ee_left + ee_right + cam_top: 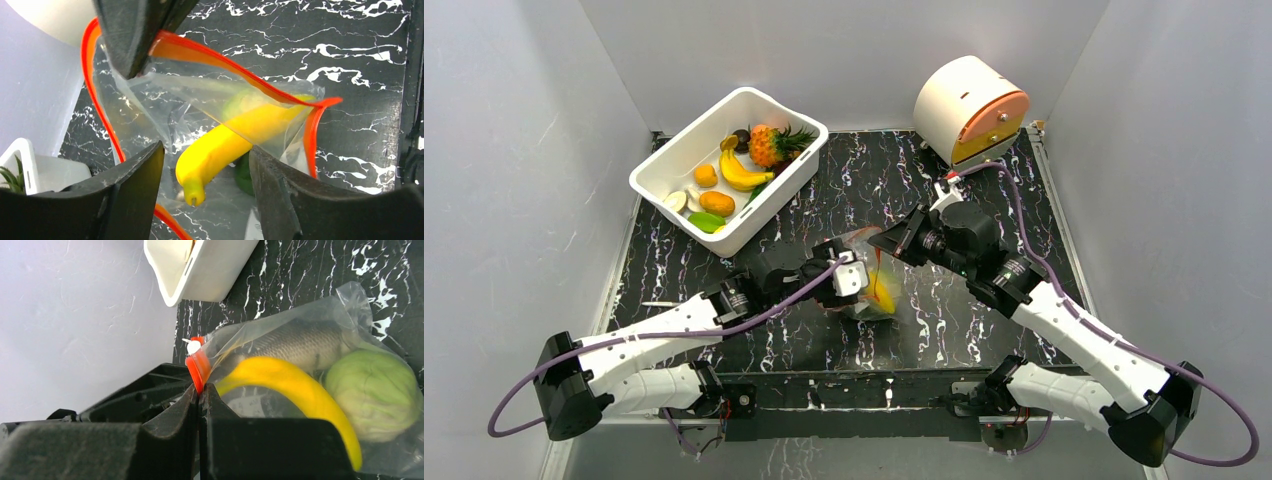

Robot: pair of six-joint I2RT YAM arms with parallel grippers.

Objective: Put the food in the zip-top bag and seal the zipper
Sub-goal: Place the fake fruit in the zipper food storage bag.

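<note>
Right gripper (200,390) pinches zipper (197,367), left gripper (205,150) spread over banana (225,145) — tug hard, you risk spilling it toward the left.

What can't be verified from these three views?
Top external: zip-top bag contents, mostly covered by the left gripper and right gripper.
Left wrist: dark green piece, mostly behind the banana and a finger; unidentifiable.
Right wrist: zipper beyond the pinch, hidden by the fingers.
</note>
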